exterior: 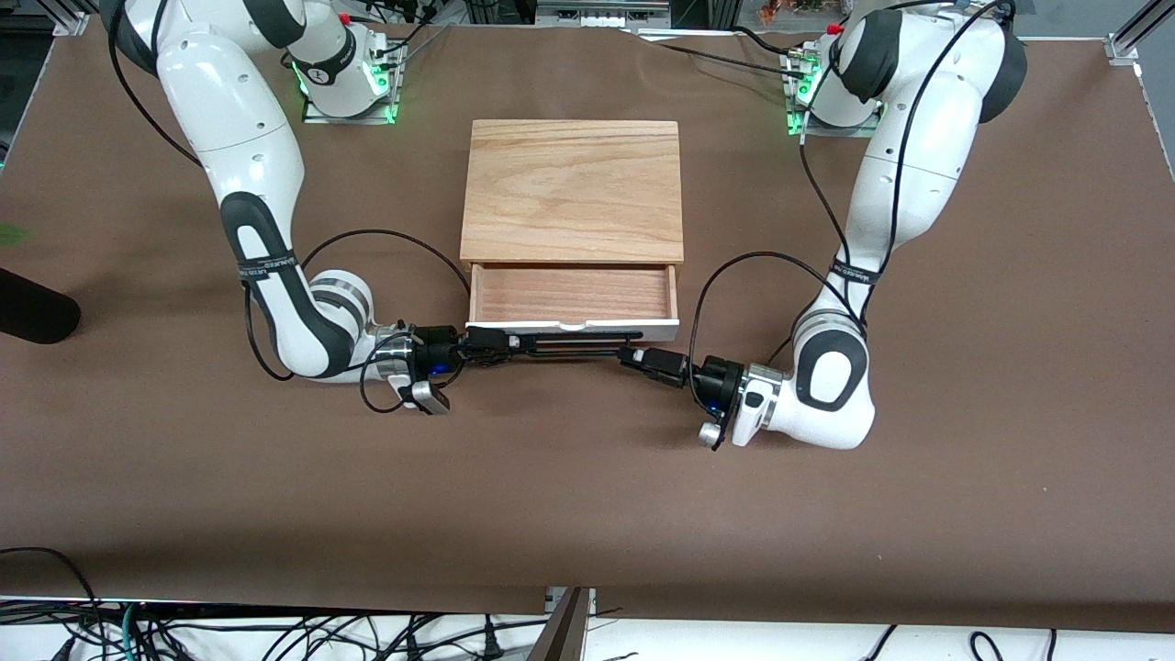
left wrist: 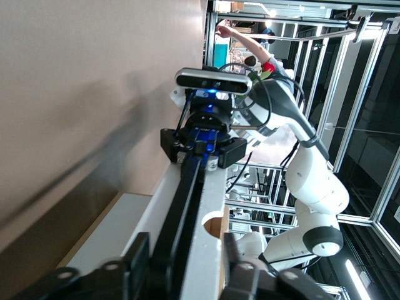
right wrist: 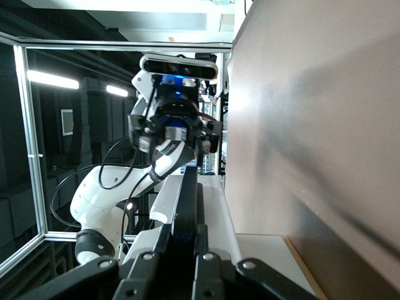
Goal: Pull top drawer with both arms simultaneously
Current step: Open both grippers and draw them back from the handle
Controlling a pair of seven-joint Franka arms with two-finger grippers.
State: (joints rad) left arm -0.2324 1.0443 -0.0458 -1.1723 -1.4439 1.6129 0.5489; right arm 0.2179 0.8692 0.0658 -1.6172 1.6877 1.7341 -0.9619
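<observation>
The top drawer [exterior: 574, 294] of the wooden box stands partly pulled out, light wood showing inside. Its white front panel [exterior: 514, 324] carries the black bar handle [exterior: 569, 343]. My right gripper [exterior: 486, 346] is shut on the handle's end toward the right arm; in the right wrist view [right wrist: 185, 234] its fingers press both sides of the bar [right wrist: 187, 194]. My left gripper [exterior: 632, 354] is at the handle's other end. In the left wrist view [left wrist: 184, 250] its fingers stand apart, one on each side of the bar [left wrist: 187, 187]. The panel's notch [left wrist: 214, 226] shows there.
The box's light wooden top panel [exterior: 574, 188] lies farther from the front camera than the drawer. A black rounded object [exterior: 32, 312] sits at the table edge toward the right arm's end. Black cables loop from both wrists onto the brown table [exterior: 587, 477].
</observation>
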